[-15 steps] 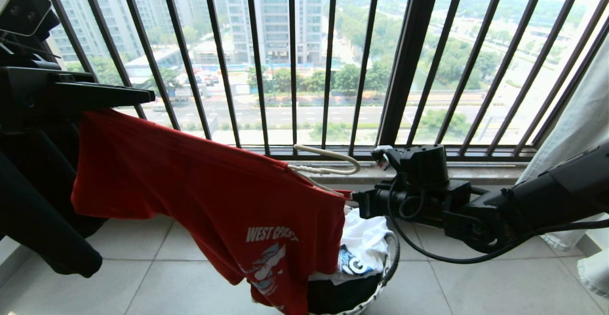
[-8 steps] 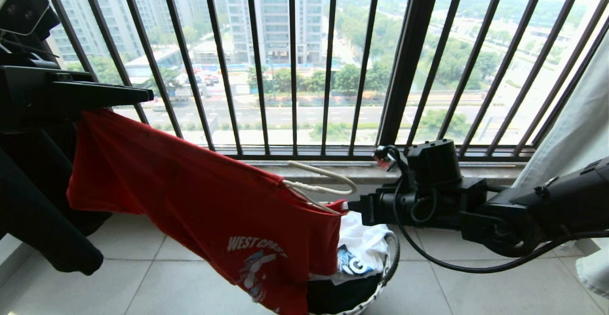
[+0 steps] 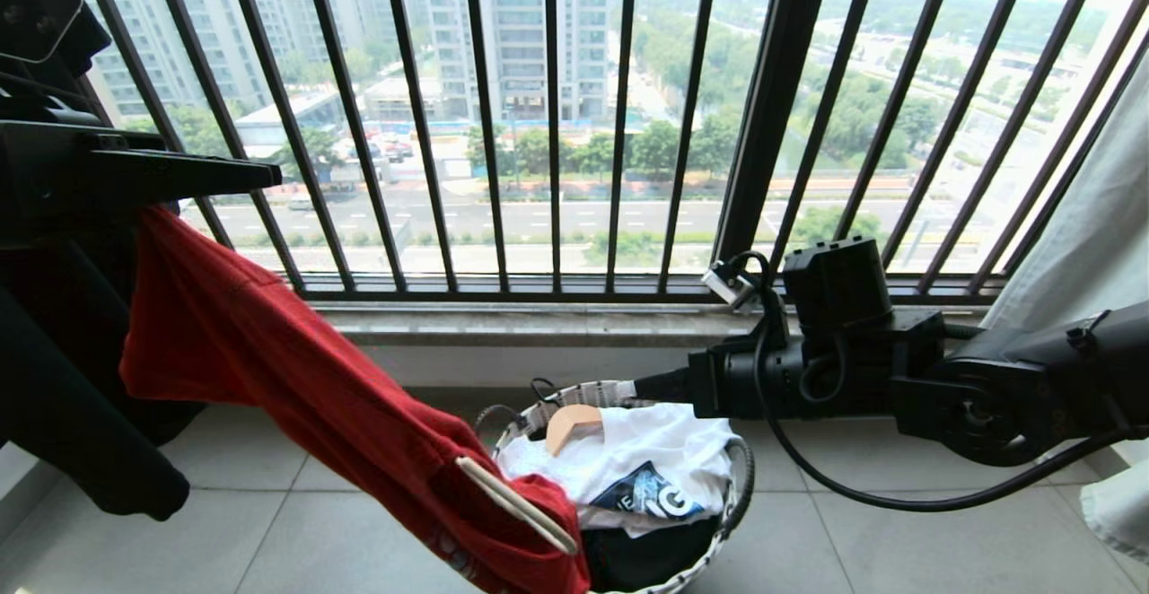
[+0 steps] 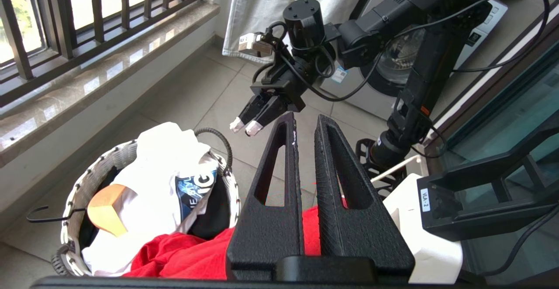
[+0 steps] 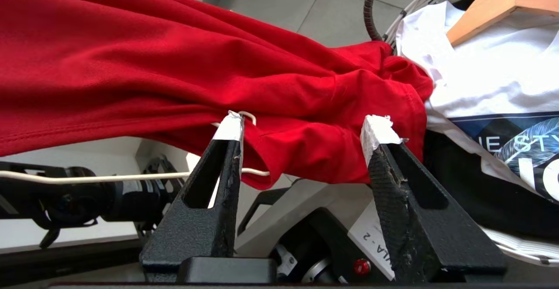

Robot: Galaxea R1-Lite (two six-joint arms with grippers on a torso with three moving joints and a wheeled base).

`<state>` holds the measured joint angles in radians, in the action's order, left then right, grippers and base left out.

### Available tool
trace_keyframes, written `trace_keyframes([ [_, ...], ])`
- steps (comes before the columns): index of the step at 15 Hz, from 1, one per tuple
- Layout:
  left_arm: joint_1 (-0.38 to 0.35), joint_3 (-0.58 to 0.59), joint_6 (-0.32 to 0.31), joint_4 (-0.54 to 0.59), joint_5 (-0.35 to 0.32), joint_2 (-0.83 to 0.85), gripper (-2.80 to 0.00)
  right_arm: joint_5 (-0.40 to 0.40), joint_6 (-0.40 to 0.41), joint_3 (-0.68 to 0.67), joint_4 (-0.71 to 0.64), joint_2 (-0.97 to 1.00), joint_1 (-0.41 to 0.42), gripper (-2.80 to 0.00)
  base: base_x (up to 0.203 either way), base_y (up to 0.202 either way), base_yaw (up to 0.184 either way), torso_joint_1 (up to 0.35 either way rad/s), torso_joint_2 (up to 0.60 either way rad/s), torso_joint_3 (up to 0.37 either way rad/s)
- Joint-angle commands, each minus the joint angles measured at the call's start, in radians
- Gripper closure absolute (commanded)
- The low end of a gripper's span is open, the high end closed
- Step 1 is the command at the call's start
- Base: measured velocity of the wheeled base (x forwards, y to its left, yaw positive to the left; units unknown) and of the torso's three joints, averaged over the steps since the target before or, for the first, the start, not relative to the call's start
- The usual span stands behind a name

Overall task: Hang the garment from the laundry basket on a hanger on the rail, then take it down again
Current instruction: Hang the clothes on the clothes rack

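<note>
Garment (image 3: 296, 379) slopes from my left gripper (image 3: 193, 177), clamped on its upper end, down onto the laundry basket (image 3: 732, 509) rim, hanger (image 3: 516, 504) inside. My right gripper (image 5: 301, 132) gapes empty beside it. I judge this the return step: left keeps its hold. Window bars (image 3: 552, 118) behind, bare floor tiles (image 3: 296, 531) in front.

Left claw (image 4: 305, 125) pinches the red garment (image 4: 188, 258) beside the laundry basket (image 4: 72, 193).

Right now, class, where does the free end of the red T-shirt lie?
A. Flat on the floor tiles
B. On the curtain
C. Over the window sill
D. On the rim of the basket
D: the red T-shirt droops from the left tool onto the basket rim.
</note>
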<state>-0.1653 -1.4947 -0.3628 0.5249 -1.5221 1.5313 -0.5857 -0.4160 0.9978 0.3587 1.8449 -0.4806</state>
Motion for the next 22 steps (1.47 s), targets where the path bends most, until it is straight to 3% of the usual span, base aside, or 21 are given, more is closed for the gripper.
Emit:
trace_keyframes([
  [1,-0.003,0.001,-0.001,0.003,-0.008,0.0,0.0,-0.002,-0.003,-0.025,0.003,-0.002,0.005,-2.8,0.0,0.0,0.0,0.0,0.0,0.0],
  [5,-0.003,0.0,-0.001,0.003,-0.008,-0.002,0.0,0.018,-0.001,-0.105,0.003,-0.061,0.045,-2.8,0.0,0.0,0.0,0.0,0.0,0.0],
  [6,-0.003,-0.001,-0.001,0.003,-0.008,0.001,0.0,0.038,-0.001,-0.122,0.003,-0.078,0.047,0.0,0.0,0.0,0.0,0.0,0.0,0.0],
  [9,-0.003,-0.002,-0.001,0.003,-0.008,0.007,0.0,0.067,-0.001,-0.168,0.008,-0.15,0.047,0.0,0.0,0.0,0.0,0.0,0.0,0.0],
  [11,-0.002,-0.004,-0.001,0.003,-0.008,0.017,0.0,0.134,0.001,-0.188,0.007,-0.225,0.048,0.0,0.0,0.0,0.0,0.0,0.0,0.0],
  [14,-0.002,-0.016,0.005,0.003,-0.008,0.041,0.0,0.344,0.005,-0.21,-0.014,-0.401,0.049,0.0,0.0,0.0,0.0,0.0,0.0,0.0],
  [16,0.001,-0.018,0.007,0.003,-0.008,0.051,0.0,0.487,0.007,-0.198,-0.165,-0.569,0.057,0.0,0.0,0.0,0.0,0.0,0.0,0.0],
  [19,0.003,-0.023,0.008,0.003,-0.008,0.056,0.0,0.676,0.038,-0.182,-0.328,-0.754,0.219,0.0,0.0,0.0,0.0,0.0,0.0,0.0],
  [22,0.003,-0.024,0.01,0.003,-0.008,0.056,0.0,0.842,0.082,-0.181,-0.462,-0.988,0.281,0.0,0.0,0.0,0.0,0.0,0.0,0.0],
])
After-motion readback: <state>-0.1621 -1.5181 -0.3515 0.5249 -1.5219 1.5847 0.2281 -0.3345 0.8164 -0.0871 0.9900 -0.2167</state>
